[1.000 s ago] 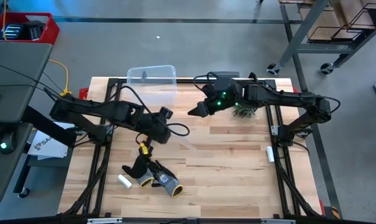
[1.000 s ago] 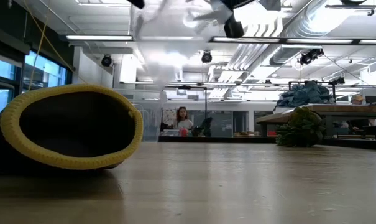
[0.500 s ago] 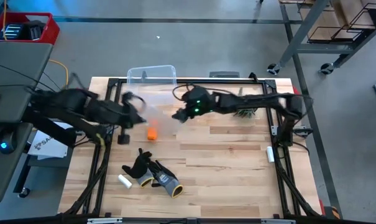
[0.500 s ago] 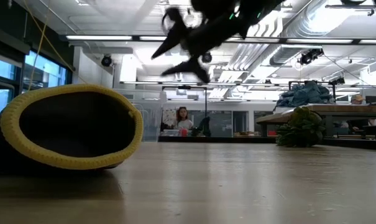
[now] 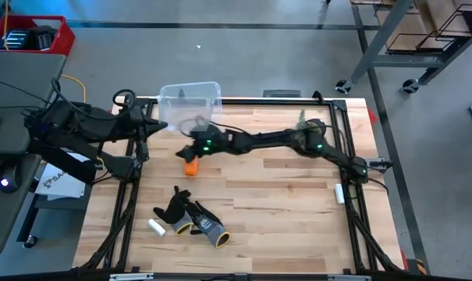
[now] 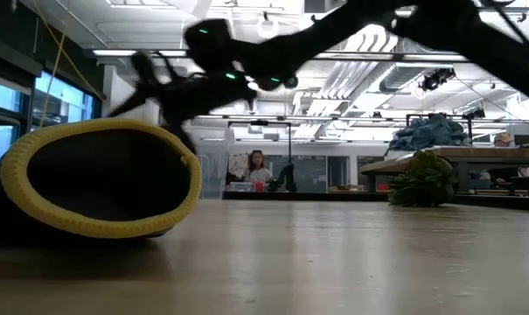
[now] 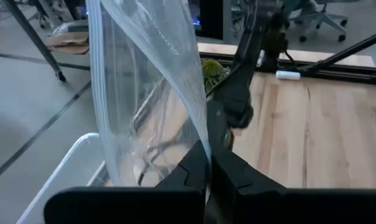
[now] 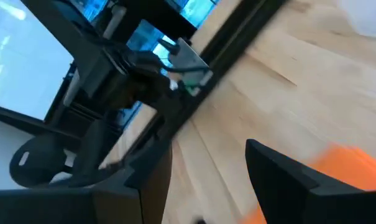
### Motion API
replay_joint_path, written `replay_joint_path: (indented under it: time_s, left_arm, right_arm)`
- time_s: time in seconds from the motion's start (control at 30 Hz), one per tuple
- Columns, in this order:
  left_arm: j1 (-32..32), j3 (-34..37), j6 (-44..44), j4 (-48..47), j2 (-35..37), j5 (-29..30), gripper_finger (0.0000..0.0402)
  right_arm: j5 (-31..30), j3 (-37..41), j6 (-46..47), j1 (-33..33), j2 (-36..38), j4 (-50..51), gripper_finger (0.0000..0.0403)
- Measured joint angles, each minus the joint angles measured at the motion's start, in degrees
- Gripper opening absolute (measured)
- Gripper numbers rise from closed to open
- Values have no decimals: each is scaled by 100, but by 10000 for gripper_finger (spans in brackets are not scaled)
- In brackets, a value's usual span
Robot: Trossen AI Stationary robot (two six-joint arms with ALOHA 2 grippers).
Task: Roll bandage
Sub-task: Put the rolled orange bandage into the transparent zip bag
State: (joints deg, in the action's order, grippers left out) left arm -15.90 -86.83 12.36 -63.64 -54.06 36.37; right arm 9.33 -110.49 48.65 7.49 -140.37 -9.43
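Note:
The bright orange bandage (image 5: 190, 166) lies as a small stubby lump on the wooden table, left of the middle. My right gripper (image 5: 191, 153) hangs open just over it, the arm reaching in from the right. In the right wrist view the bandage (image 8: 352, 165) shows past one finger (image 8: 281, 177). My left gripper (image 5: 154, 125) is raised at the table's far left, shut on a clear plastic bag (image 7: 150, 81). My left gripper pinches the clear plastic bag by its lower edge (image 7: 203, 149) between its two shut fingers. The bag stands up from the fingers, lifted clear of the table. My right gripper: I cannot tell whether a finger touches the bandage.
A clear plastic box (image 5: 190, 97) stands at the far edge. Black-grey-yellow gloves (image 5: 193, 218) and a small white cylinder (image 5: 156, 227) lie near the front left; a glove cuff (image 6: 98, 179) fills the low view's left. A green tuft (image 5: 302, 121) lies far right.
My left gripper has drawn back up and toward the table's far left with the clear bag, rolling as it went. The orange bandage now shows on the table where that gripper was. My right gripper has swept left and down to just above the bandage.

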Motion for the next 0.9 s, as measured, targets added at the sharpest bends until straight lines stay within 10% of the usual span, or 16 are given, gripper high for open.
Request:
replay_joint_path:
  time_s: [0.17,0.27,0.57,0.9]
  left_arm:
    - [0,0,-143,20,0,34,0]
    - [0,0,-197,68,-2,102,0]
    - [4,-4,-245,65,-2,328,0]
    - [13,-4,-205,62,-2,493,0]
  right_arm:
    - [-196,-2444,-265,9,-1187,1991,103]
    - [-191,-1889,192,39,-1240,1354,18]
    - [-216,-1699,-185,-52,-1139,1478,1]
    - [-505,-1704,-1374,-264,-178,6051,0]
